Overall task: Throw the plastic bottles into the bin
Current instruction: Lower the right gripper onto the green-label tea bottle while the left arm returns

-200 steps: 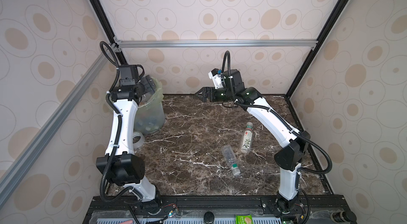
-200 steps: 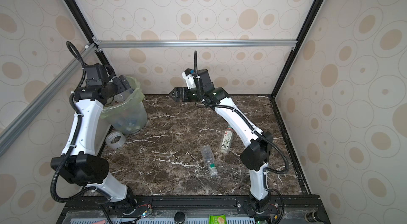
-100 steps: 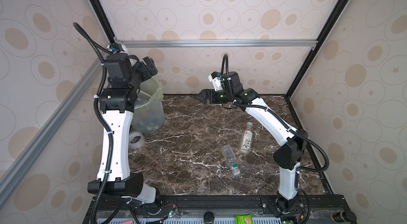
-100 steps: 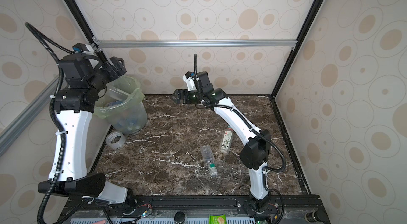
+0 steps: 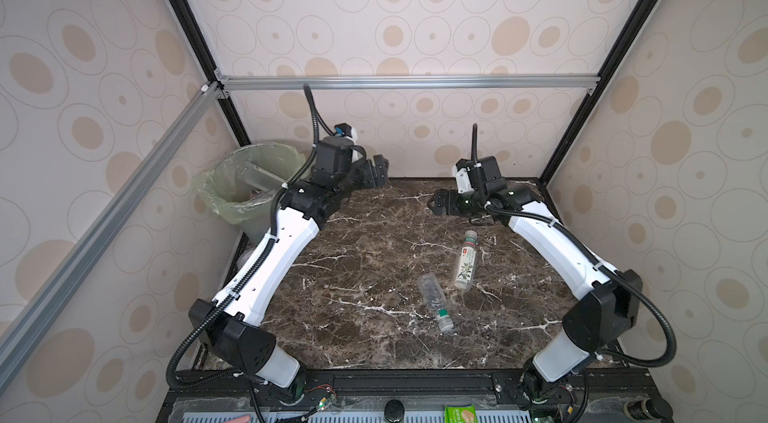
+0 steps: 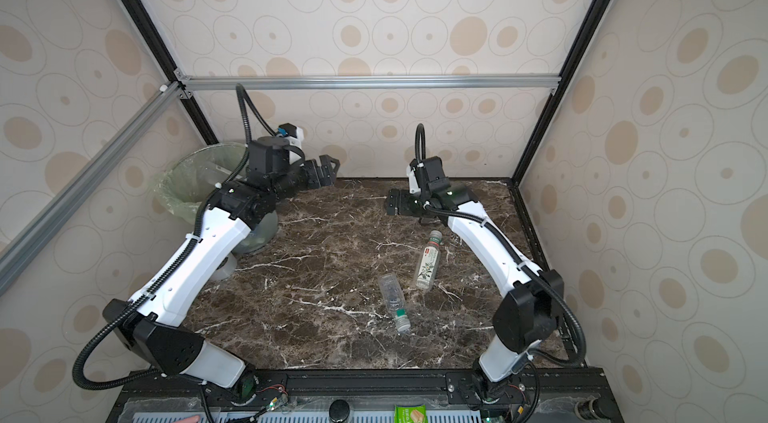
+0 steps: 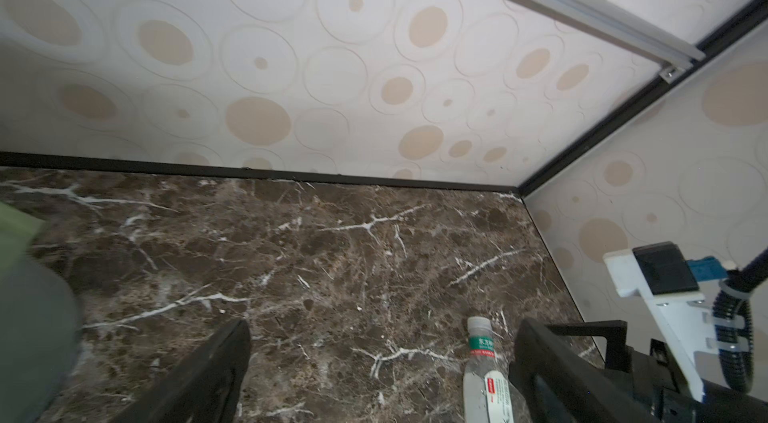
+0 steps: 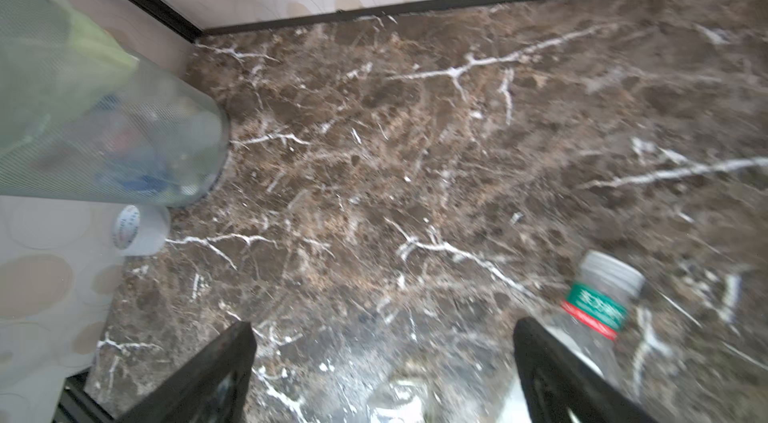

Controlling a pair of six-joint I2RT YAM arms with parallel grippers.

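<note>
Black left gripper (image 5: 376,170) and black right gripper (image 5: 435,201) are found with jaws wide apart, empty. The white-labelled clear plastic bottle (image 8: 598,304) is seen lying just outside the right jaws (untouched).

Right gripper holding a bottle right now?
No, the right gripper is wide open, gripping nothing; the white-capped bottle lies loose on the table.

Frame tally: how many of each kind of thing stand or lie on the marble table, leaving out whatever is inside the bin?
Loose bottles: 2 (white-label bottle, clear bottle)
Bin: 1
Tape roll: 1
Total: 4
The bottles inside the bin are too blurred to count.
</note>
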